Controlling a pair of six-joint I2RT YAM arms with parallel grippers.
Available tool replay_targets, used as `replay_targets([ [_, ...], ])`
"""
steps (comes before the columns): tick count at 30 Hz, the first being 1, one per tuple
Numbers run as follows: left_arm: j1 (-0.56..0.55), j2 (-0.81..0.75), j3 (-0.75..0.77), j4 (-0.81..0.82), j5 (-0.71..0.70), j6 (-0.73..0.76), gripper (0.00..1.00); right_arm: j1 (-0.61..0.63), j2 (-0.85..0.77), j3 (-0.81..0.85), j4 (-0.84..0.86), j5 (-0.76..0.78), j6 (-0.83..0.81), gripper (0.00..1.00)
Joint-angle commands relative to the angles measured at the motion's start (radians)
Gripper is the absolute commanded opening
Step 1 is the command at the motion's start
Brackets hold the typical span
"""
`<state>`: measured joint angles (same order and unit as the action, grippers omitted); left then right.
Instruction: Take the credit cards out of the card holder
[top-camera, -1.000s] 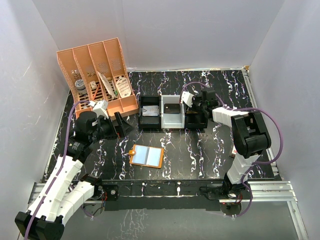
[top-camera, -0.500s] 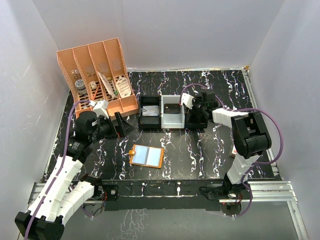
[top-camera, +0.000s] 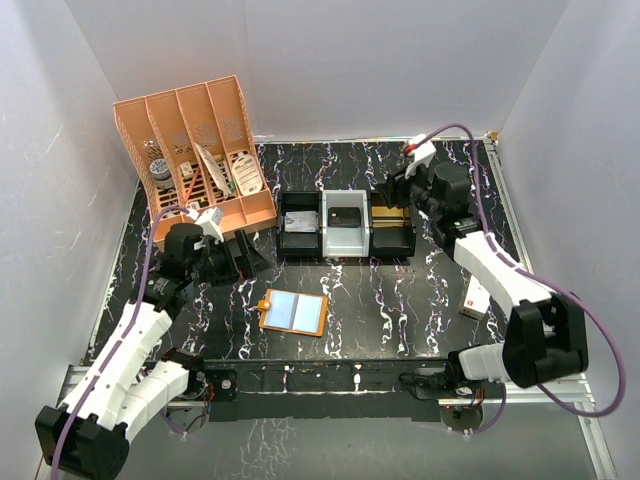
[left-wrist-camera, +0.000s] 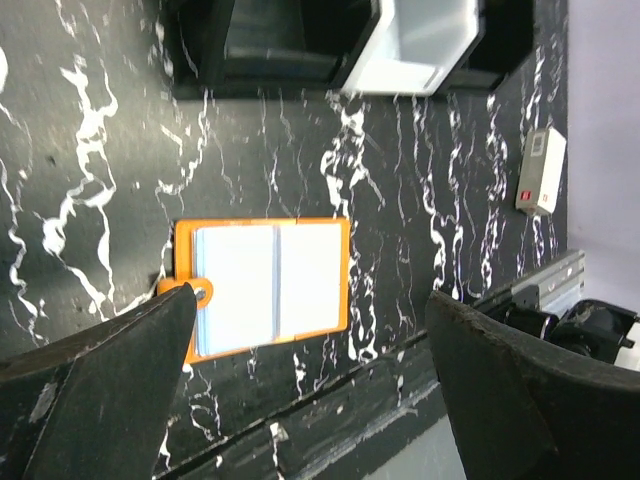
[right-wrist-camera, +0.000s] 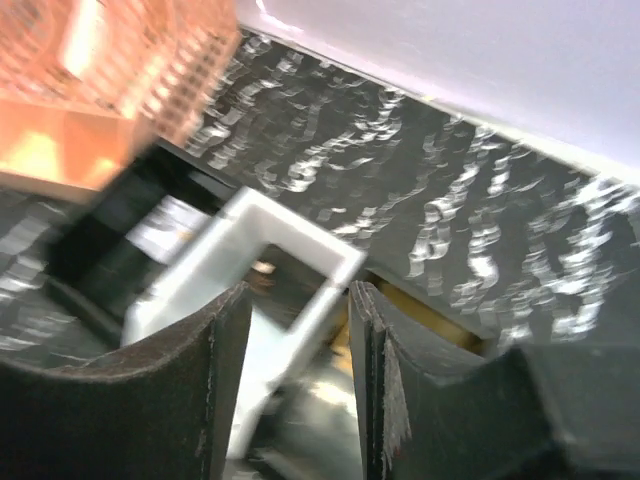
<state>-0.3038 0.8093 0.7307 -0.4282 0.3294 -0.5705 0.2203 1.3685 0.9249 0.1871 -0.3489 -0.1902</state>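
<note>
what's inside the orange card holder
The card holder lies open; pale, blank sleeves fill both halves. How many are stacked, and anything beneath them, is covered.

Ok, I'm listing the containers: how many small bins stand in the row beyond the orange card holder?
3, side by side: the left black bin, the white bin in the middle, the right black bin. None looks hidden.

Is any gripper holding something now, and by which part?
Nothing is held. The left gripper is open and apart from the card holder; the right gripper is empty too.
</note>
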Motion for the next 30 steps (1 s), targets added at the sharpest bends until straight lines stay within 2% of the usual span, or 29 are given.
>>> replay_targets([
  [1, 0.002, 0.049, -0.049, -0.017, 0.126, -0.033, 0.96, 0.001, -0.094, 0.008, -0.162, -0.032, 0.679, 0.40],
  [4, 0.002, 0.122, -0.071, -0.005, 0.192, -0.043, 0.89, 0.032, -0.117, -0.031, -0.248, -0.169, 0.838, 0.38],
  [6, 0.003, 0.154, -0.094, 0.014, 0.224, -0.050, 0.87, 0.114, -0.149, -0.085, -0.264, -0.162, 0.917, 0.37],
  [10, 0.003, 0.228, -0.110, -0.021, 0.225, -0.058, 0.87, 0.359, -0.253, -0.204, -0.289, 0.121, 1.077, 0.33],
  [13, 0.003, 0.253, -0.145, 0.024, 0.264, -0.071, 0.85, 0.454, -0.287, -0.302, -0.219, 0.194, 1.211, 0.27],
  [17, 0.003, 0.307, -0.155, 0.034, 0.288, -0.055, 0.81, 0.555, -0.196, -0.327, -0.200, 0.198, 1.274, 0.27],
  [21, 0.001, 0.352, -0.161, 0.055, 0.284, -0.060, 0.76, 0.637, -0.076, -0.318, -0.106, 0.166, 1.316, 0.26],
  [25, -0.003, 0.360, -0.183, 0.101, 0.284, -0.088, 0.73, 0.682, 0.046, -0.252, -0.135, 0.187, 1.325, 0.25],
  [30, -0.005, 0.382, -0.193, 0.114, 0.286, -0.082, 0.71, 0.710, 0.110, -0.217, -0.184, 0.232, 1.348, 0.25],
])
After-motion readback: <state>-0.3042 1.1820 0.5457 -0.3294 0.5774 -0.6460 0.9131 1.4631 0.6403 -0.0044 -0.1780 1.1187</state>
